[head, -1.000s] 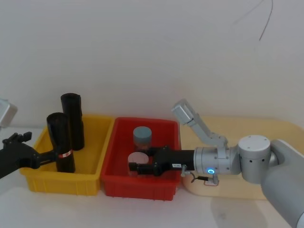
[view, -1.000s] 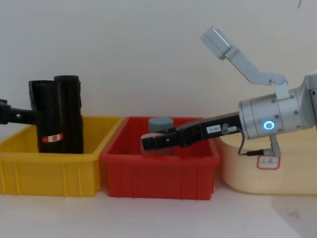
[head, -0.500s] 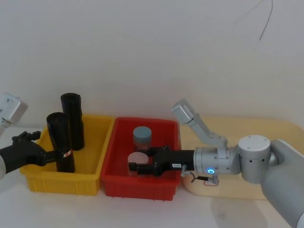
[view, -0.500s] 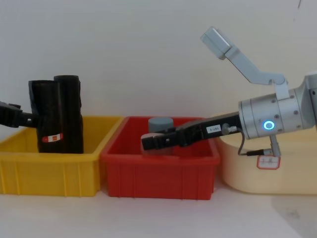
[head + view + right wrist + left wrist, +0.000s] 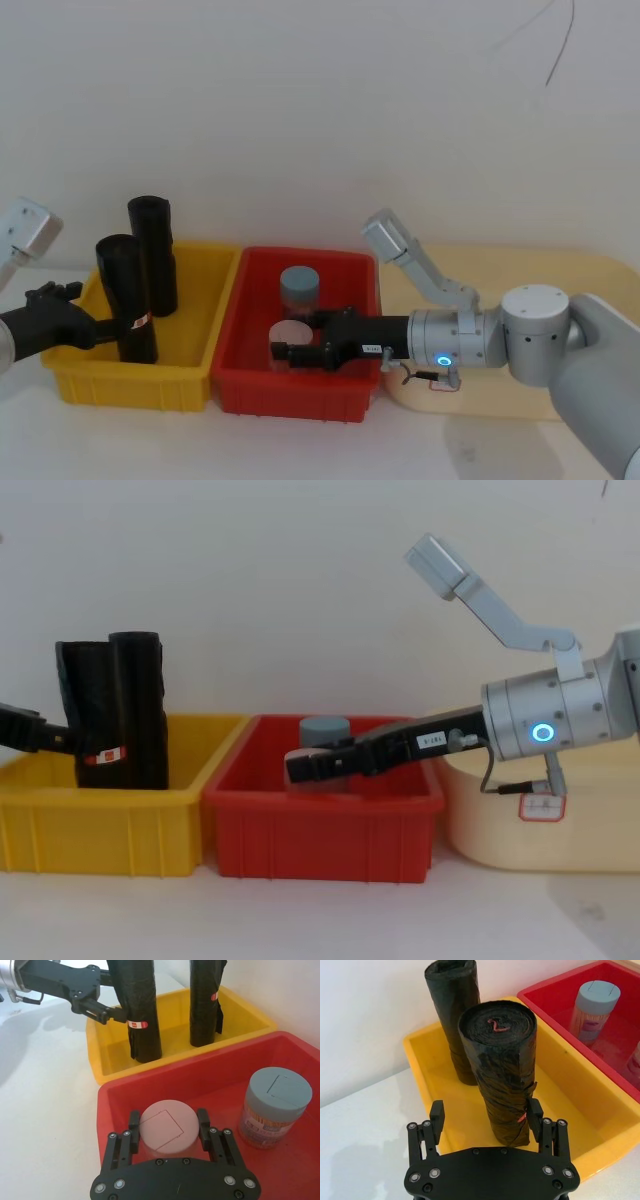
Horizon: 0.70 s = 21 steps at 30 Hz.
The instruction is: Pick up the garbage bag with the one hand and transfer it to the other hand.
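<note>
Two black garbage bag rolls stand upright in the yellow bin (image 5: 130,385). The nearer garbage bag (image 5: 125,300) (image 5: 502,1070) (image 5: 90,710), with a small red label, leans slightly. My left gripper (image 5: 118,323) (image 5: 486,1107) (image 5: 117,1010) is open around its lower part. One finger lies against the roll and the other stands clear of it. My right gripper (image 5: 278,352) (image 5: 168,1117) (image 5: 295,770) is in the red bin (image 5: 290,395), fingers closed on the lid of a pink-lidded jar (image 5: 167,1132).
The second roll (image 5: 152,255) stands behind the first, near the yellow bin's back wall. A grey-lidded jar (image 5: 299,290) sits at the back of the red bin. A cream tray (image 5: 520,400) lies under my right arm. White table surface stretches in front of the bins.
My left arm has swung so that its wrist sits higher and its fingers lower on the nearer roll. That roll has tipped slightly to the left. The right arm has not moved.
</note>
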### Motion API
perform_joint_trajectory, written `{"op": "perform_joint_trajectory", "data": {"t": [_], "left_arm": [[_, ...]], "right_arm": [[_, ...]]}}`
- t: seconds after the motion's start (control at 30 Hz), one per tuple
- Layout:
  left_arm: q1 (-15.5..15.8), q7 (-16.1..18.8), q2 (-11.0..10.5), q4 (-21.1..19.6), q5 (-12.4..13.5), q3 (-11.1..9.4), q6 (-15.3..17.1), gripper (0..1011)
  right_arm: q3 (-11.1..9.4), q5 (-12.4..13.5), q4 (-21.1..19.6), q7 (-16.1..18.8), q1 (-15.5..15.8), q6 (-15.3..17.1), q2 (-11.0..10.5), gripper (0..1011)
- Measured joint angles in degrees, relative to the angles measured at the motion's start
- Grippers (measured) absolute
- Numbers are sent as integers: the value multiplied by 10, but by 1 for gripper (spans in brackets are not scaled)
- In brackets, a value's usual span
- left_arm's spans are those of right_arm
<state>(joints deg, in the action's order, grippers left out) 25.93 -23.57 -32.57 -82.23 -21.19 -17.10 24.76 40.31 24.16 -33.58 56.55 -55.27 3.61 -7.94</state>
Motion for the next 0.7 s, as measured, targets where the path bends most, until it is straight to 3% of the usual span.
{"op": "perform_joint_trajectory", "data": {"t": [0.7], "left_arm": [[66,-68,29,108,-4,-38,-65,1001]], "right_arm": [[0,0,0,0,0,0,0,650]]}}
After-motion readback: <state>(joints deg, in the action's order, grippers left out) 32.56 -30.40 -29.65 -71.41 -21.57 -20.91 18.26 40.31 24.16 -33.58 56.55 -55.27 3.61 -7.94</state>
